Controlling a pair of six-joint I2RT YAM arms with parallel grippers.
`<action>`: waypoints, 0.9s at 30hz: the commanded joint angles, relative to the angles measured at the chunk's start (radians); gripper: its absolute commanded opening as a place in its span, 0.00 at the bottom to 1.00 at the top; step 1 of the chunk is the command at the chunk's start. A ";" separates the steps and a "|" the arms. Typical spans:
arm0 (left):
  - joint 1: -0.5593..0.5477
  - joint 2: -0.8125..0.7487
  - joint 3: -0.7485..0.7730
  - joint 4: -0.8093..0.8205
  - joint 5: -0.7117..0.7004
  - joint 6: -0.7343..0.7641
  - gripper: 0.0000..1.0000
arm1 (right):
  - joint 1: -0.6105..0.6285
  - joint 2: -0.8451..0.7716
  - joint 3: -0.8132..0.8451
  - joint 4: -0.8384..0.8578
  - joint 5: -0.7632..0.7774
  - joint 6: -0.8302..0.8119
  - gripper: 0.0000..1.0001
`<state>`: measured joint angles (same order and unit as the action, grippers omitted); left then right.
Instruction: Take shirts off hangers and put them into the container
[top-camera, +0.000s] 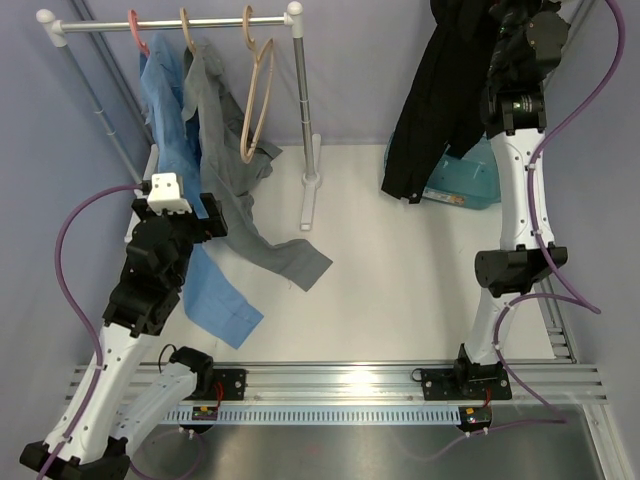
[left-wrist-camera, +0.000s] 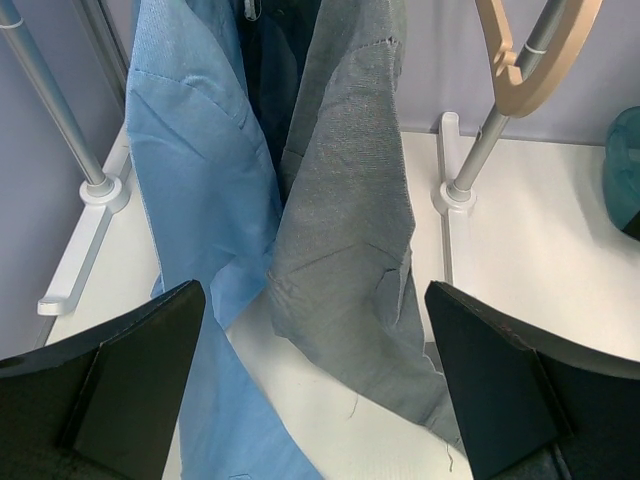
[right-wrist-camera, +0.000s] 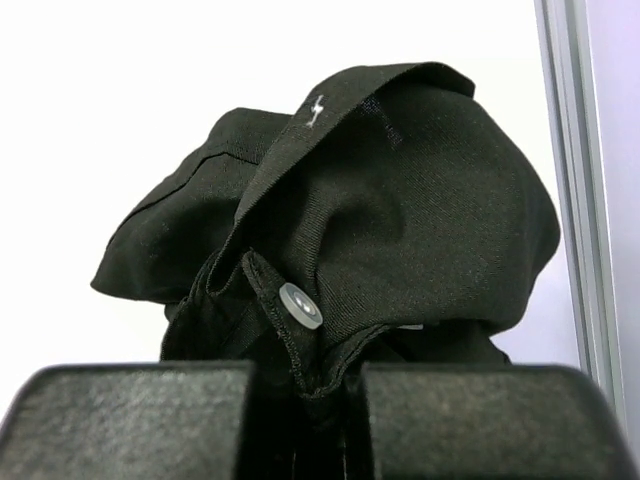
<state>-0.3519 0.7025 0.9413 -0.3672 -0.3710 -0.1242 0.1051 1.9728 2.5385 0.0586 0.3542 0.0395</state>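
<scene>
Left gripper (left-wrist-camera: 318, 350): released, jaws spread wide, holding nothing; faces the two hung shirts.
Rail (top-camera: 170, 22): white and metal, far left, feet on the surface.
Pink hanger (top-camera: 136, 30): on the rail, carrying the light blue shirt (top-camera: 175, 130), whose tail lies on the surface by the left arm.
Tan hanger (top-camera: 188, 25): beside it, carrying the grey shirt (top-camera: 225, 180), whose tail sprawls rightward on the surface.
Empty tan hanger (top-camera: 258, 90): hooked at the rail's right end.
Surface (top-camera: 400, 280): white, with pale lilac walls (top-camera: 370, 70) behind.
Black shirt (top-camera: 445, 100): dangling over the container (top-camera: 465, 180), hiding its left part.
Right gripper (right-wrist-camera: 305, 420): raised at far right, clenched on the black shirt beside a button.
</scene>
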 joint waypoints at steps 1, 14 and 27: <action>0.005 0.000 -0.004 0.054 -0.019 -0.003 0.99 | -0.021 -0.003 -0.059 0.113 0.015 0.059 0.00; 0.004 0.005 -0.004 0.054 -0.002 -0.011 0.99 | -0.156 -0.068 -0.522 0.159 0.127 0.097 0.00; 0.007 0.000 -0.004 0.054 0.001 -0.015 0.99 | -0.173 -0.163 -0.944 0.090 0.013 0.154 0.00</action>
<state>-0.3519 0.7044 0.9401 -0.3672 -0.3702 -0.1249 -0.0742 1.9232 1.6379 0.1017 0.4053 0.1543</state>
